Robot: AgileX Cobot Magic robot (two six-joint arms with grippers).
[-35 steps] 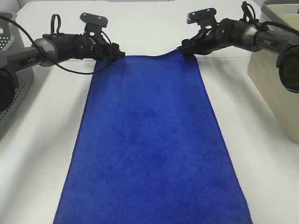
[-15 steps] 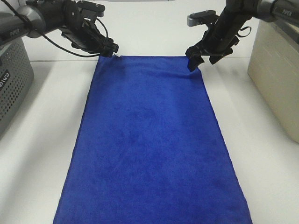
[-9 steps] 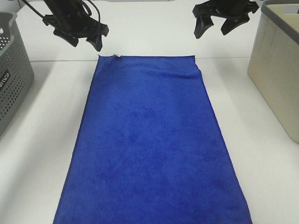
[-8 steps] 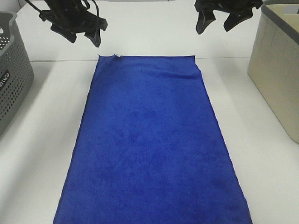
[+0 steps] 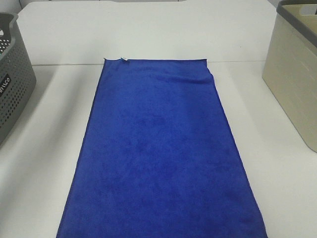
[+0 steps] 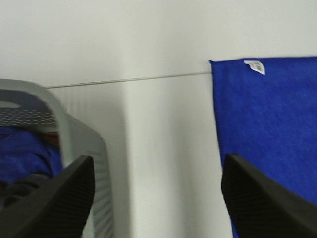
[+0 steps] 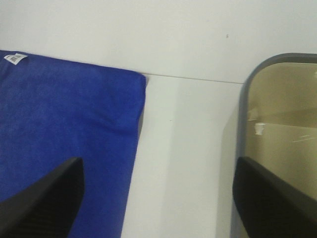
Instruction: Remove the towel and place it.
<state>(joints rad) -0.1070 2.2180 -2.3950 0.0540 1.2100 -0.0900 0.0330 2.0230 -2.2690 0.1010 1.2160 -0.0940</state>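
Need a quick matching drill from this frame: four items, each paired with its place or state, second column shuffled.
Column 1:
1. towel
2. grey perforated basket
3. beige bin
4. white tag

Column 2:
A. at the table's right edge in the high view
B. spread flat along the middle of the table
C. at a far corner of the towel
D. at the table's left edge, blue cloth inside

Pairs: 1-B, 2-D, 3-A, 4-C

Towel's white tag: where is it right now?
In the exterior high view the white tag sits at the far left corner of the towel, which lies flat on the table between the grey basket and beige bin.
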